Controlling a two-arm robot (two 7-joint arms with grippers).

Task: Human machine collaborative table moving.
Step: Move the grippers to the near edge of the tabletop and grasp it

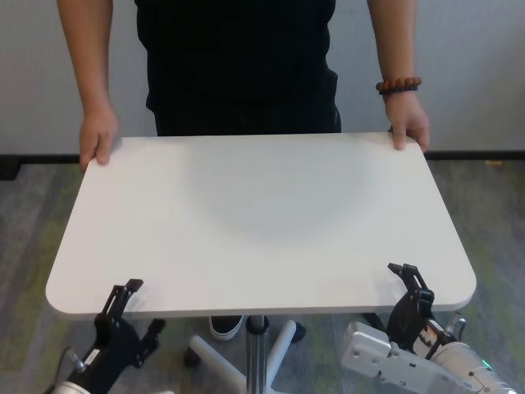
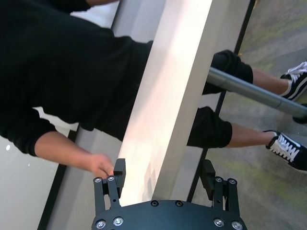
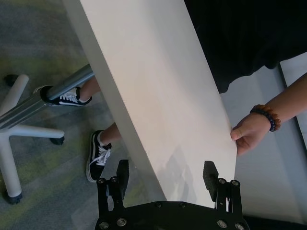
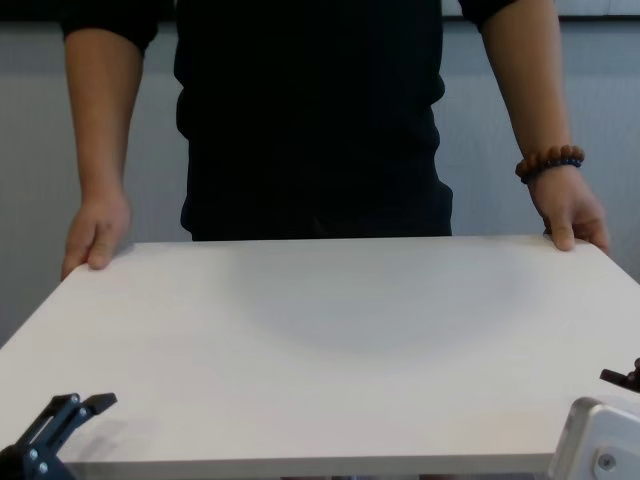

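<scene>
The white table (image 1: 262,222) stands between me and the human (image 1: 238,66), who grips its two far corners with a hand (image 1: 98,139) at each; a bead bracelet (image 1: 398,84) is on one wrist. My left gripper (image 1: 135,310) is open and straddles the near edge by the left corner, one finger above and one below the top. The left wrist view shows the edge (image 2: 165,143) between the fingers (image 2: 119,172). My right gripper (image 1: 410,295) is open and straddles the near edge by the right corner, as the right wrist view (image 3: 166,172) shows.
The grey pole (image 1: 257,345) drops to a white wheeled star base (image 1: 217,361) on grey-green carpet. The human's black-and-white shoes (image 3: 98,160) stand close to the base under the far side. A pale wall with a dark skirting (image 1: 476,154) lies behind.
</scene>
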